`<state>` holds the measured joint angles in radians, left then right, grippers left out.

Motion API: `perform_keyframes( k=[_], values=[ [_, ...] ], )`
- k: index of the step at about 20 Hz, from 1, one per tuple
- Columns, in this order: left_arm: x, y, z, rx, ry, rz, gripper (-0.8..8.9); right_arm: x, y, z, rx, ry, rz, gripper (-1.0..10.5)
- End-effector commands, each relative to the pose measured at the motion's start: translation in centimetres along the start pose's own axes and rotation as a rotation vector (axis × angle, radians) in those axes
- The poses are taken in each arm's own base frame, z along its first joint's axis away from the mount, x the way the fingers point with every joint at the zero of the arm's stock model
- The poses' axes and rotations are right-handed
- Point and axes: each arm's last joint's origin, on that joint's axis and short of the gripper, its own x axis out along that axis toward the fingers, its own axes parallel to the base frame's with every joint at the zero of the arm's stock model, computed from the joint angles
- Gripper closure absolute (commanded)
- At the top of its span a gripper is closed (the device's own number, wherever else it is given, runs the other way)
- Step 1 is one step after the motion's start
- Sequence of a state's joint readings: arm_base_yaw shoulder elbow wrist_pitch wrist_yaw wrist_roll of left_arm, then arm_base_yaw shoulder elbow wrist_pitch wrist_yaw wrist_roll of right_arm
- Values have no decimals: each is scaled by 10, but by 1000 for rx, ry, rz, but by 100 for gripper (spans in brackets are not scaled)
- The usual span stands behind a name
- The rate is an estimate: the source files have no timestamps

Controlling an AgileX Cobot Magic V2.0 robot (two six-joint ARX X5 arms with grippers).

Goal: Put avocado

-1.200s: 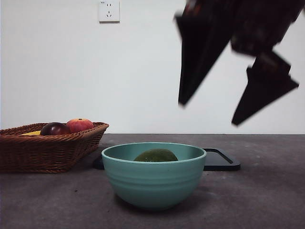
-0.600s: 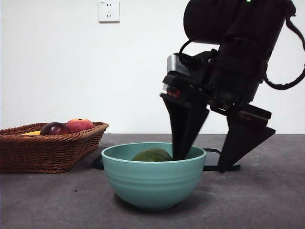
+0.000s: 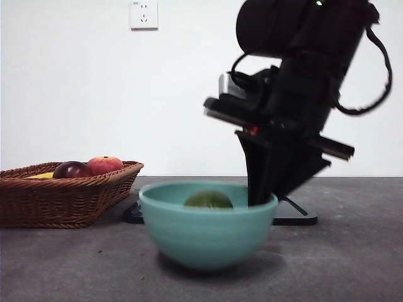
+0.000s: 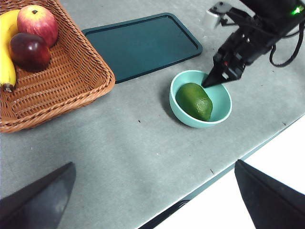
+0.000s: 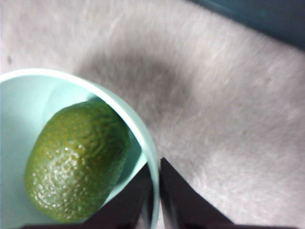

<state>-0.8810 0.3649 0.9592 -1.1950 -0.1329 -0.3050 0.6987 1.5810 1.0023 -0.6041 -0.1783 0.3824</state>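
Observation:
The dull green avocado (image 3: 209, 200) (image 4: 194, 101) (image 5: 76, 162) lies inside a teal bowl (image 3: 208, 236) (image 4: 223, 112) (image 5: 139, 128) near the table's front edge. My right gripper (image 3: 267, 194) (image 4: 209, 83) (image 5: 156, 191) is shut on the bowl's rim on the side away from the basket, one jaw inside the wall and one outside. It does not touch the avocado. The bowl looks blurred in the front view. My left gripper (image 4: 154, 163) hangs high above the table, open and holding nothing.
A wicker basket (image 3: 63, 198) (image 4: 71, 81) stands to the left with a red apple (image 3: 105, 165) (image 4: 37, 24), a maroon fruit (image 3: 72, 170) (image 4: 29, 50) and a banana (image 4: 5, 52). A dark flat tray (image 3: 296, 218) (image 4: 143, 45) lies behind the bowl.
The right arm came down from above, straddled the bowl's rim and shut on it. The bowl has shifted slightly right and up.

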Motion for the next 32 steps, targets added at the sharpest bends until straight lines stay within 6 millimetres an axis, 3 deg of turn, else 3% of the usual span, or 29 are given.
perform_keyframes(
  k=[1, 4, 7, 14, 16, 21, 23, 24, 26, 27, 29, 30, 32],
  values=[
    [-2, 0, 1, 3, -12, -8, 283, -15, 10, 19, 19, -55, -26, 940],
    [-2, 0, 1, 8, -12, -8, 283, -31, 8, 44, 46, -60, -48, 941],
    [-2, 0, 1, 12, -12, -8, 283, -32, 1, 78, 50, -71, -65, 941],
    [-2, 0, 1, 10, -11, -8, 283, 8, -36, 153, 147, -66, -79, 940],
    [-2, 0, 1, 10, -10, -8, 283, 21, -45, 159, 167, -56, -89, 940],
    [-2, 1, -2, 5, 26, 4, 283, 21, -52, 159, 155, -49, -103, 932],
    [-2, 1, -3, 6, 28, 5, 283, 21, -51, 160, 153, -53, -107, 798],
    [-2, 1, -3, 6, 30, 5, 283, 21, -52, 160, 158, -61, -128, 634],
    [-2, 1, -3, 6, 31, 5, 283, 5, -54, 162, 165, -99, -146, 431],
    [-2, 1, -3, 6, 32, 6, 283, -9, -52, 163, 162, -125, -141, 427],
    [-2, 1, -3, 10, 33, 6, 283, -49, -43, 158, 146, -191, -139, 417],
    [-2, 1, -3, 14, 33, 6, 283, -74, -35, 150, 121, -217, -162, 348],
    [-2, 1, -3, 18, 33, 6, 283, -119, -20, 127, 84, -241, -255, 316]
  ],
)
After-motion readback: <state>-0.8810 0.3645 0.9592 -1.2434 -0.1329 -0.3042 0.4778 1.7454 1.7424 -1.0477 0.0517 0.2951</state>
